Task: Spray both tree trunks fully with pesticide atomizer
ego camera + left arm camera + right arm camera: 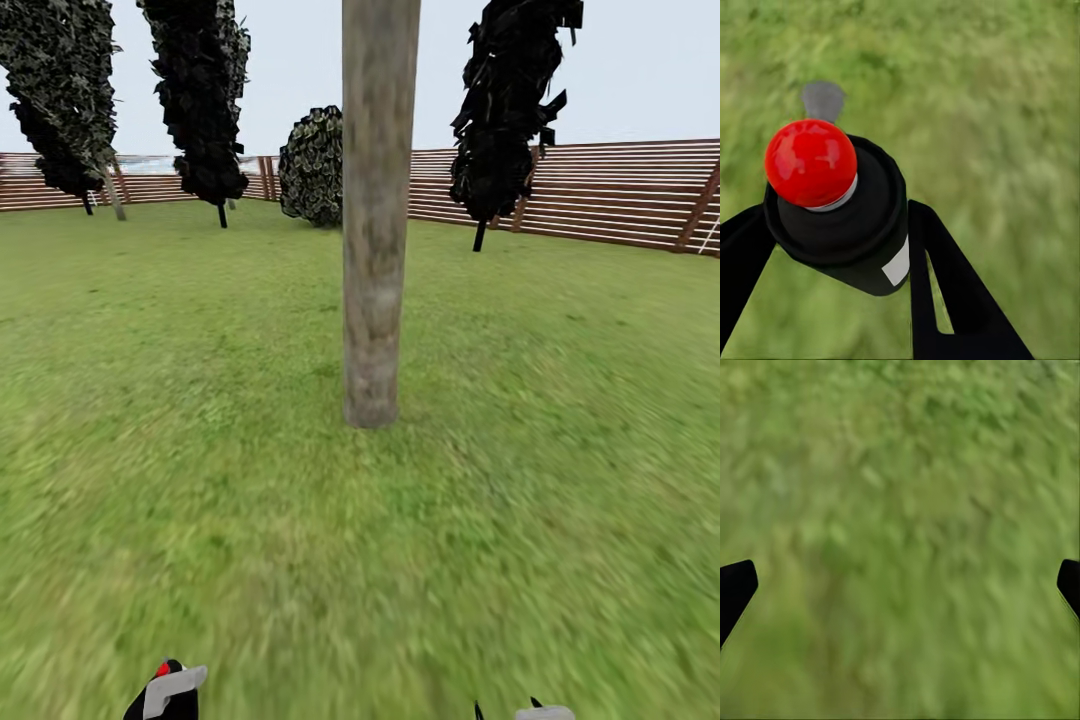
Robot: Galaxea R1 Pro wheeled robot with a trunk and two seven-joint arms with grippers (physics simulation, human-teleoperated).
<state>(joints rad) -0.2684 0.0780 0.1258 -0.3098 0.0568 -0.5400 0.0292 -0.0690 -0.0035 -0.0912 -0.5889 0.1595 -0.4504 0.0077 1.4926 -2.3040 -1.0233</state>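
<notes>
A thick grey-brown tree trunk (377,210) rises from the lawn (200,420) straight ahead in the head view; its bark looks bare, with no white specks that I can make out. The pesticide atomizer (840,214), black with a red round cap and a grey nozzle (823,100), sits between the fingers of my left gripper (832,255), which is shut on it; its top peeks in at the head view's bottom left (168,688). My right gripper (900,585) is open over grass, holding nothing.
A brown slatted fence (600,195) rings the far side of the lawn. Dark column-shaped conifers (510,110) and a round dark bush (313,165) stand near it. Another slim trunk (114,192) stands far left.
</notes>
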